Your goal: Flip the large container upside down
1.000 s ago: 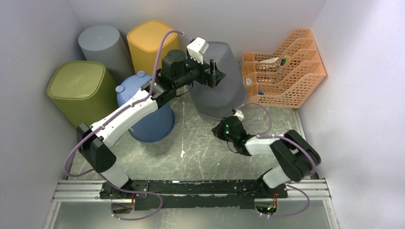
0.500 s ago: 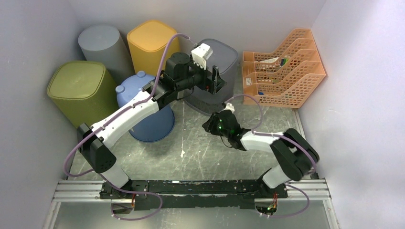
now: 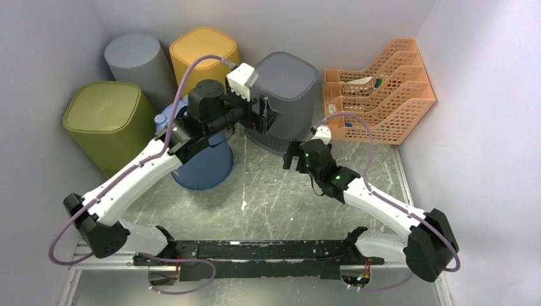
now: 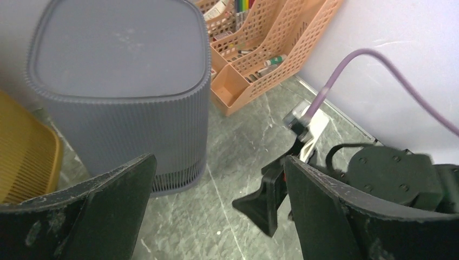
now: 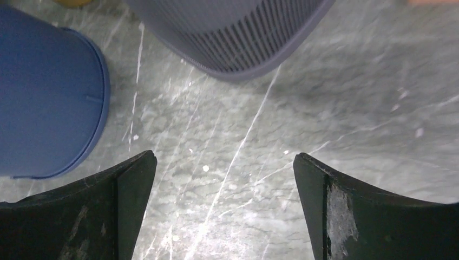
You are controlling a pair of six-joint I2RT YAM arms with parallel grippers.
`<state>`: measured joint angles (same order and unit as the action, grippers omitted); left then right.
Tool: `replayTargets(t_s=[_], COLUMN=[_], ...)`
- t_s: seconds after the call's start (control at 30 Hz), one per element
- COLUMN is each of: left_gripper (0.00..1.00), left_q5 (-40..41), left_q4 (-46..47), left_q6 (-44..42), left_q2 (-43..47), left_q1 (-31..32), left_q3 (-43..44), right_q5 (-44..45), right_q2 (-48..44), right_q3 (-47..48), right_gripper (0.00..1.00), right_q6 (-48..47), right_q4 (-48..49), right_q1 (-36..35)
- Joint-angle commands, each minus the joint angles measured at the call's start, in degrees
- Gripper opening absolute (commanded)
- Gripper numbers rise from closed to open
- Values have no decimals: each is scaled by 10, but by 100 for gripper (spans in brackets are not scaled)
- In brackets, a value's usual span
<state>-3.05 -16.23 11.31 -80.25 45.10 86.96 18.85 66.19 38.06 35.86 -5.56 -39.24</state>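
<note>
The large container (image 3: 286,89) is a dark grey ribbed bin standing at the back centre with its flat closed base facing up and its rim on the table. The left wrist view shows it (image 4: 119,59) just ahead, and its lower rim (image 5: 238,32) fills the top of the right wrist view. My left gripper (image 3: 263,113) hangs open beside the bin's left side, touching nothing (image 4: 219,162). My right gripper (image 3: 293,156) is open just in front of the bin's rim, with only bare table between its fingers (image 5: 224,158).
A blue container (image 3: 201,156) stands under my left arm, with an olive bin (image 3: 102,118), a grey round bin (image 3: 137,60) and a yellow bin (image 3: 203,54) behind it. An orange file rack (image 3: 379,92) sits at the back right. Walls close in on three sides.
The grey bin went from tilted to standing base up. My right gripper opened and let go of its rim. My left arm drew back to the left, away from the bin.
</note>
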Motion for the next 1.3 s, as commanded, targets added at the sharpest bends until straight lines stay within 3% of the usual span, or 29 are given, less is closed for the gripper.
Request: replayTargets(t_s=[0.0, 0.43, 1.27], left_gripper=[100, 100, 100], left_q5=[54, 82, 79], left_q4=[-24, -18, -7], left_q6=[-3, -2, 4], left_q2=[36, 98, 99], left_q1=[1, 1, 1], left_q3=[-37, -136, -159], right_q5=[81, 166, 204], right_q2=[-35, -9, -29], right_q3=[53, 214, 208], right_gripper=[100, 100, 100], right_q6=[-79, -136, -131], right_q4=[-83, -185, -183], right_q1=[-1, -2, -2])
